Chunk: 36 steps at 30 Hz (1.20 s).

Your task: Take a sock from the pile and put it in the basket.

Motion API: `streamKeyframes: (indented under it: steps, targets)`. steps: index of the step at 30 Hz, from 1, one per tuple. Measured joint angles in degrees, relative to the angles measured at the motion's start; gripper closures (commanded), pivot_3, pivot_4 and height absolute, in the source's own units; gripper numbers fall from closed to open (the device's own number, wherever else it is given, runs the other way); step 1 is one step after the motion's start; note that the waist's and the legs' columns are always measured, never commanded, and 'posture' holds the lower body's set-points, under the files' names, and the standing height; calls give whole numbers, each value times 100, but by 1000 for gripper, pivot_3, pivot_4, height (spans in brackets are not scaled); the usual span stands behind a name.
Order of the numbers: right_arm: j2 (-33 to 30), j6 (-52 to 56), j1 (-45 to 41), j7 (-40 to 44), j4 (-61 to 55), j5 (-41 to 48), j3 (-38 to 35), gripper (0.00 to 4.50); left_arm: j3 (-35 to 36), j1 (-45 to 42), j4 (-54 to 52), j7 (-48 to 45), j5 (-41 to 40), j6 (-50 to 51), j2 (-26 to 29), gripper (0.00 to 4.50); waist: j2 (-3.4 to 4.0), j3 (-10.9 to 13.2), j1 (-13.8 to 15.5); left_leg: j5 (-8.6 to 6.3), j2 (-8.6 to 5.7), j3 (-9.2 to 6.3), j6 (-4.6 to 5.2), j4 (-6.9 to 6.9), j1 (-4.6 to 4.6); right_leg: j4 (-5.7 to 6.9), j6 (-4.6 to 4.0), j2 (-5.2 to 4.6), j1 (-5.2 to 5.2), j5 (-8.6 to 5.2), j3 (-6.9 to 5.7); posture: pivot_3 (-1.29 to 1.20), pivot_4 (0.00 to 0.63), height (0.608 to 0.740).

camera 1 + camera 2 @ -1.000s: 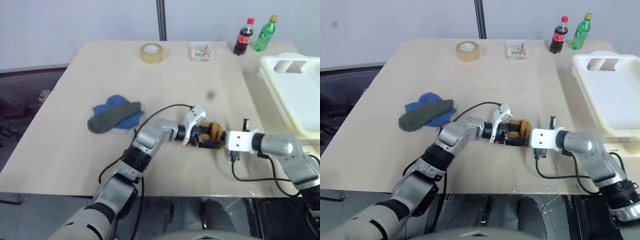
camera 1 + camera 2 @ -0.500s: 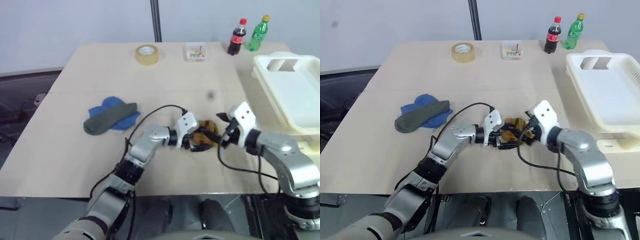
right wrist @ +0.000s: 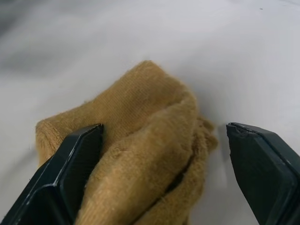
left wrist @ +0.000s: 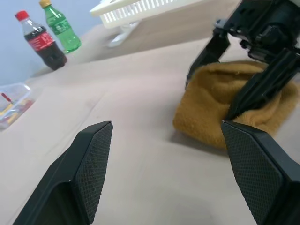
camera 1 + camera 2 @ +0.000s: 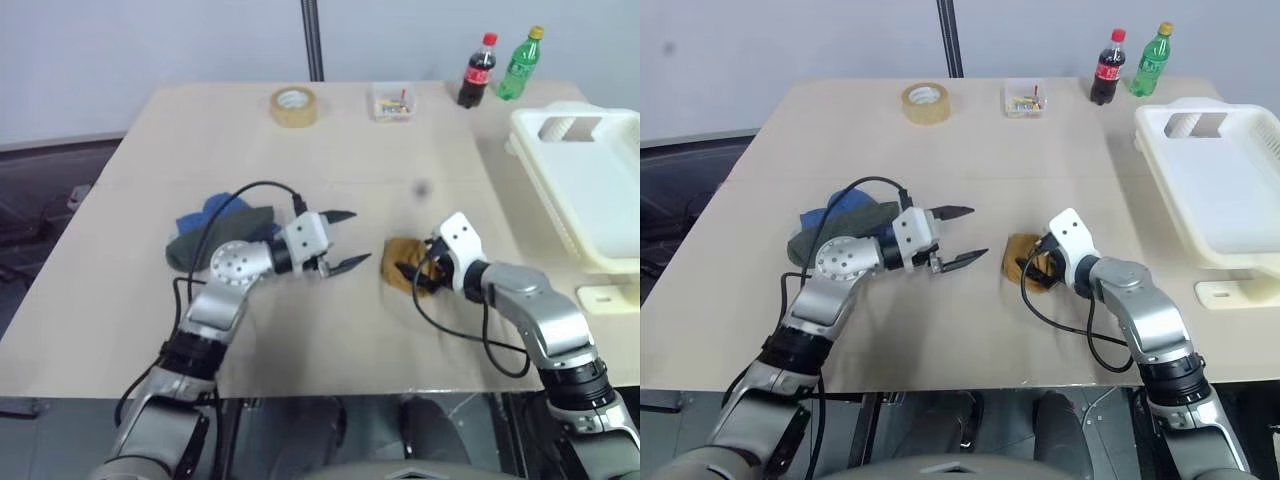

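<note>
A mustard-yellow sock (image 5: 398, 262) lies crumpled on the table, right of the middle. My right gripper (image 5: 414, 273) stands open astride it. In the right wrist view the sock (image 3: 140, 131) sits between the two spread fingers (image 3: 70, 168), one of them against the fabric. My left gripper (image 5: 342, 240) hangs open and empty just left of the sock and apart from it, pointing toward it. The pile (image 5: 205, 222), a blue and a dark grey-green sock, lies behind my left arm, partly hidden by it. The cream-white basket (image 5: 560, 125) stands at the table's right edge.
Along the far edge stand a roll of tape (image 5: 293, 103), a small clear box (image 5: 398, 102), a cola bottle (image 5: 478, 72) and a green bottle (image 5: 521, 65). A small white piece (image 5: 600, 297) lies by the basket's near corner. Black cables trail from both wrists.
My left gripper has pulled back to the left, off the mustard sock, which stays on the table. My right gripper has rolled, opened and moved in over the sock.
</note>
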Motion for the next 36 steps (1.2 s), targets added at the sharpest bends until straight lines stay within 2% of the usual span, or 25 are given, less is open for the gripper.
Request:
streamKeyframes:
  steps: [2,8,9,11,12,14,16,18,22,26,28,29,33,35,36]
  targets:
    - [-181,-171,80,154,-123,-50,235,933,2,327,-233,28,-4,203,17,552,-1,-1,-1,0,0,1,0,0,1,0,0,1,0,0,0,0,150,740]
    - [-313,-511,100,477,-105,-78,533,3590,71,683,-1051,56,-355,954,68,552,-4,-5,1,-12,3,0,19,0,9,2,1,3,7,0,-2,0,150,740]
    - [-307,-528,80,529,-76,-31,516,4292,96,789,-1243,-20,-591,1262,94,552,-4,-5,-2,-12,4,0,19,0,9,2,1,5,7,0,-1,0,150,740]
    - [-305,-533,74,545,-60,-16,497,4417,111,814,-1289,-49,-690,1380,106,552,-4,-5,1,-12,4,0,19,1,10,3,1,5,7,0,-2,0,150,740]
    - [-221,-512,70,561,30,109,337,4417,206,897,-1519,-147,-1073,1794,174,552,-6,-6,2,-12,6,-1,20,1,10,4,1,7,7,0,-2,0,150,740]
    - [-103,-463,81,540,94,238,173,4417,246,897,-1658,-206,-1290,2036,210,552,-6,-6,3,-12,7,-2,20,2,13,7,0,8,9,0,-3,0,150,740]
    - [426,-244,72,280,350,637,-405,4417,275,844,-1756,-288,-1539,2367,268,552,-3,-4,4,-12,12,-3,20,3,16,9,-2,13,12,2,-2,0,150,740]
    - [664,-94,-112,-17,562,939,-986,4417,277,666,-1755,-233,-1633,2531,154,552,10,8,11,-10,10,0,20,7,10,10,-6,14,7,6,0,0,150,740]
    - [676,-62,-1179,-589,1010,1443,-2295,4417,287,156,-1691,111,-1723,2724,-336,552,14,13,19,-4,8,4,10,11,3,11,-7,13,4,7,1,0,150,740]
    - [37,-470,-2843,-1097,2271,1624,-3316,4417,239,-462,-1524,535,-1724,2771,-997,552,13,13,11,3,8,10,-3,-4,-3,1,-9,12,-1,6,2,0,150,740]
    - [-361,-876,-3467,-1255,3115,1474,-3480,4417,219,-704,-1327,715,-1684,2770,-1217,552,13,12,-6,3,12,21,-3,-7,-7,-10,-11,12,-3,3,7,0,150,740]
    - [-459,-962,-3567,-1312,3322,1400,-3505,4417,213,-751,-1286,752,-1678,2769,-1268,552,13,12,-10,3,12,24,-3,-9,-8,-12,-11,11,-5,3,9,0,150,740]
    - [-1196,-1644,-4391,-1300,5473,753,-3219,4417,212,-1017,-1109,906,-1634,2734,-1463,552,15,16,-38,1,12,57,3,-18,-13,-22,-11,7,-19,4,32,0,150,740]
    - [-1268,-1737,-4450,-1274,5658,680,-3171,4417,215,-1038,-1109,911,-1618,2712,-1468,552,15,16,-41,1,17,61,3,-19,-12,-22,-11,12,-19,4,36,0,150,740]
    - [-1505,-1745,-4620,-1070,6040,500,-2880,4417,205,-1048,-1112,967,-1592,2708,-1478,552,21,21,-46,0,16,72,4,-19,-14,-20,-10,10,-24,4,43,0,150,740]
